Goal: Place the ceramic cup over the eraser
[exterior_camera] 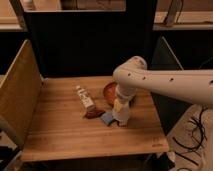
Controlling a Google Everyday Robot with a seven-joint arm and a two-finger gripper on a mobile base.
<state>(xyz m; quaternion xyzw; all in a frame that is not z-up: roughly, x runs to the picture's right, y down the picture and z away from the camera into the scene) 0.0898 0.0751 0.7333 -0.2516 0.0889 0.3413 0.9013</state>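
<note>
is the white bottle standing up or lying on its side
Lying on its side: the white bottle stretches lengthwise along the wooden table. The gripper is above the table to its right.

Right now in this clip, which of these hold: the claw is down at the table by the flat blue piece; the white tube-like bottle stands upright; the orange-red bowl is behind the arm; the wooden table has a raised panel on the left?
1. The claw is low at the wooden table, beside the flat blue piece: false, it is raised above the table.
2. The white tube-like bottle stands upright: false, it lies on its side.
3. The orange-red bowl sits behind the arm: true.
4. The raised wooden panel is on the left: true.
5. The dark red flat piece lies inside the bowl: false, it lies on the table.
</note>
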